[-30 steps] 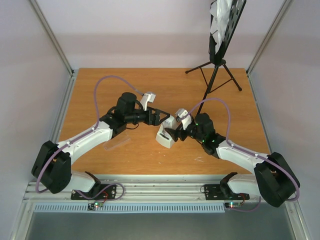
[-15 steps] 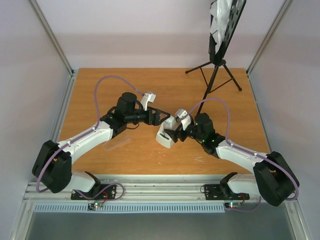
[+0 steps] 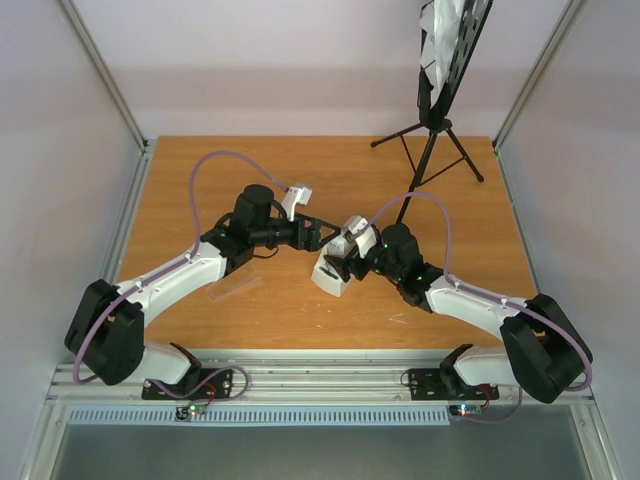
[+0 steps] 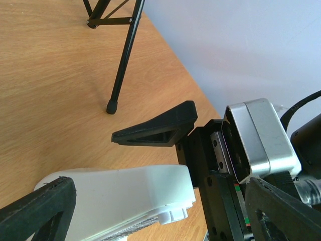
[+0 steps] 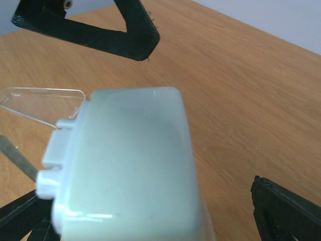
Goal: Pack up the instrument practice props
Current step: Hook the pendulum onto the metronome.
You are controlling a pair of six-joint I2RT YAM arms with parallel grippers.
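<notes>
Three props, and none looks packed yet. The metronome (image 3: 331, 273) sits on the table (image 3: 200, 190) at the centre of the top view. Its cover (image 3: 235, 288) lies flat on the wood to the lower left, well apart from it.

The left gripper (image 3: 318, 236) comes at the metronome from the upper left and the right gripper (image 3: 347, 262) from the right. Both have their jaws spread wide. In the wrist views the white body lies between each pair of fingers, and neither pair presses on it as far as I can see, so nothing is held.

I judge the work is at its start. The metronome likely wants its cover back. The stand (image 3: 437, 110) in the upper right is upright on its tripod, with the pages (image 3: 440, 35) on its desk. Where the props are to go, I cannot tell.

The two grippers crowd close over the metronome, and a knock between them looks the main hazard. The stand's lowest leg also ends close to the right arm's cable (image 3: 440, 215).
</notes>
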